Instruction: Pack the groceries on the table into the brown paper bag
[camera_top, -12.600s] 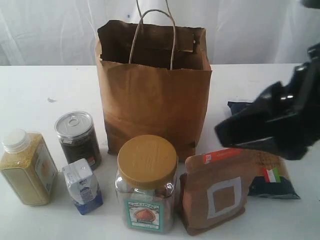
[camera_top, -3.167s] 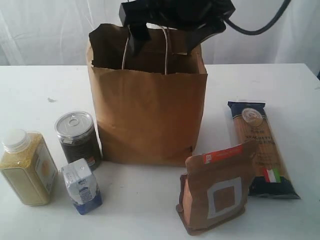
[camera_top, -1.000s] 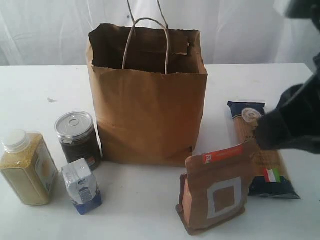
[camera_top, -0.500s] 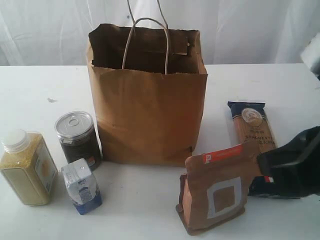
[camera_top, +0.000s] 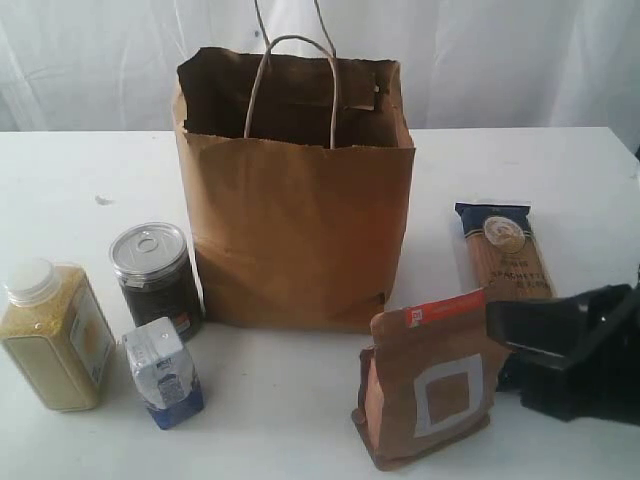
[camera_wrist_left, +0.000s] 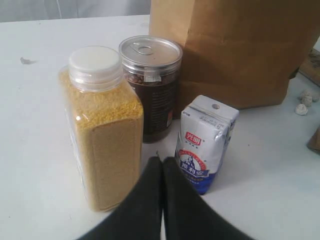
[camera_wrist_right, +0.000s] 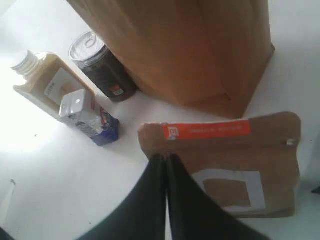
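The brown paper bag (camera_top: 300, 200) stands open mid-table. To its left stand the yellow-grain bottle (camera_top: 55, 335), the dark can (camera_top: 155, 275) and the blue-white carton (camera_top: 165, 372). The brown pouch (camera_top: 430, 385) stands front right, and the spaghetti packet (camera_top: 505, 250) lies behind it. My right gripper (camera_top: 492, 320) hangs low beside the pouch's top right corner, over the packet's near end. In the right wrist view it (camera_wrist_right: 165, 157) is shut and empty at the pouch (camera_wrist_right: 235, 155). My left gripper (camera_wrist_left: 161, 160) is shut and empty, in front of the bottle (camera_wrist_left: 102, 130) and the carton (camera_wrist_left: 205, 145). The nut jar is hidden.
The white table (camera_top: 500, 160) carries a small dark speck (camera_top: 103, 200) at the back left. White curtain closes off the far side. In the left wrist view a few small pale crumbs (camera_wrist_left: 304, 100) lie by the bag's corner.
The nut jar has gone from the table front. My right arm went from above the bag down to the right side of the pouch. The bag has shifted a little left.
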